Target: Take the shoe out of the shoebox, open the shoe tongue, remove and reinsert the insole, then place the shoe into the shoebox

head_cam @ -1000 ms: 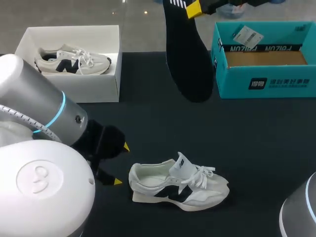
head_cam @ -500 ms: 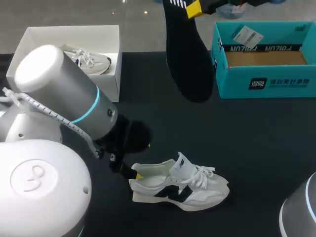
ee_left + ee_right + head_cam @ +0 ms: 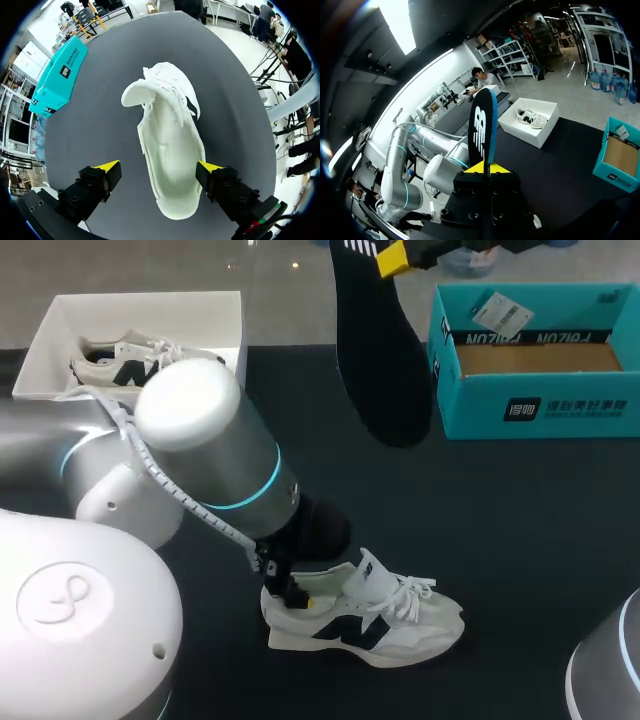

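Shoe (image 3: 365, 620) sat on its sole near the table's front edge, about midway along. It looked light, with a soft upper and a stiffer heel and sole; the heel collar seemed the best hold. Left gripper (image 3: 158, 166) had its fingers spread either side of the heel, not closed on it. Right gripper (image 3: 484, 168) pinched the insole (image 3: 482, 125), thin and likely floppy, above the far edge. Only the left wrist view showed the shoe bare inside; the head view partly hid those fingers.

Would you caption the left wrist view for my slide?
Open left gripper straddling the heel of a white lace-up sneaker on the dark table.
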Tool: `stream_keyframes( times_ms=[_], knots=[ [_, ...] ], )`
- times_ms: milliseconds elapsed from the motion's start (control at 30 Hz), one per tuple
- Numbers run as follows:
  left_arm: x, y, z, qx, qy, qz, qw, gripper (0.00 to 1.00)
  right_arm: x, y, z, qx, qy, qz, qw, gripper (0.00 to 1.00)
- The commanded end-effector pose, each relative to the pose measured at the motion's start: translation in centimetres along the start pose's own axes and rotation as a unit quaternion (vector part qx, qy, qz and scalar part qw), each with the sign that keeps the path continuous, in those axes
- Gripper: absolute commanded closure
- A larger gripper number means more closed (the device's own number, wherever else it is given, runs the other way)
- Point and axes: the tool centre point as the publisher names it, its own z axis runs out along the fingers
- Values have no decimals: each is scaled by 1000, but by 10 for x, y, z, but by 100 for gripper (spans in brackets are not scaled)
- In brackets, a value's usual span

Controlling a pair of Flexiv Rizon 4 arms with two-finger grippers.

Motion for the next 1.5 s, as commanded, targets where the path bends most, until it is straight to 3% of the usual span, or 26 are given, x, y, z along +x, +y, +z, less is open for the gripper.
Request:
stream_keyframes(
  times_ms=[33, 467, 767, 800, 833, 867, 1500],
  knots=[
    [-11, -2, 42, -17, 7, -7, 1000, 0, 0, 2, 2, 2, -1, 1, 1000, 100],
    [-22, 9, 54, -25, 24, -19, 999, 0, 0, 2, 2, 2, -1, 1, 1000, 100],
    [-16, 10, 68, -37, 32, -9, 999, 0, 0, 2, 2, 2, -1, 1, 1000, 100],
    [-16, 10, 68, -37, 32, -8, 999, 9, 0, 2, 2, 2, -1, 1, 1000, 100],
    [-15, 10, 68, -37, 32, -8, 999, 47, 0, 2, 2, 2, -1, 1, 1000, 100],
    [-14, 11, 68, -36, 32, -2, 999, 100, 0, 2, 2, 2, -1, 1, 1000, 100],
    [-8, 15, 63, -19, 49, 37, 998, 100, 0, 2, 2, 2, -1, 1, 1000, 100]
  ],
)
